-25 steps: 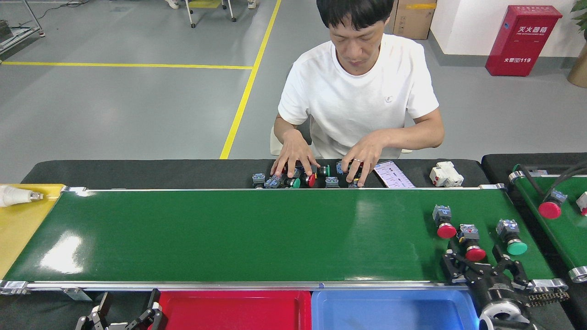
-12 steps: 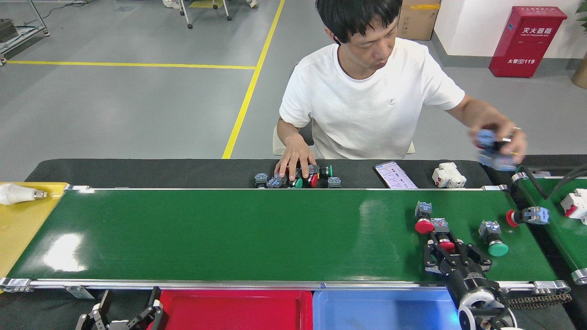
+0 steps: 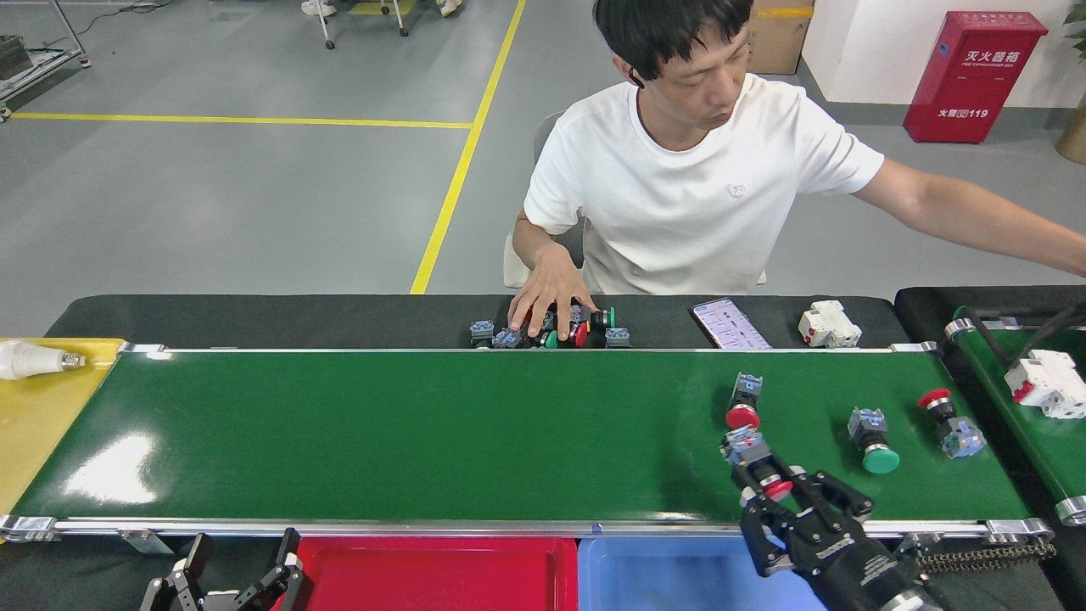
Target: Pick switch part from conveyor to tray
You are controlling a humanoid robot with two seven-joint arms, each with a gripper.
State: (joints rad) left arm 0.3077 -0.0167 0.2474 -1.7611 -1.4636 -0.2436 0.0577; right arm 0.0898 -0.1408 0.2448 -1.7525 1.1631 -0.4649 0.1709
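right gripper (image 3: 785, 501): black pincer at the near right edge of the conveyor (image 3: 424, 433), fingers clenched around a red switch part (image 3: 758, 467)
left gripper (image 3: 242, 564): parked low by the red tray (image 3: 441, 577), fingers spread and holding nothing
held part's look: grey-blue contact block on the far end, black neck, red mushroom cap tucked between the fingers; it lies tilted, block pointing away from the pincer
other parts: a second red-capped switch (image 3: 744, 402) just beyond the pincer, close to the held one; a green-capped switch (image 3: 873, 440) off to its right; another red-capped switch (image 3: 950, 421) further right, near the belt end
trays: blue tray (image 3: 679, 577) right under the pincer's near side, red one to its left
person (image 3: 696, 170): sits across the belt, one hand (image 3: 547, 297) on a pile of spare switches, other arm stretched out past the right edge
vs half a sec ago: belt has carried everything leftward, pincer went with it, and the far-right red switch is now fully on the belt and turned round
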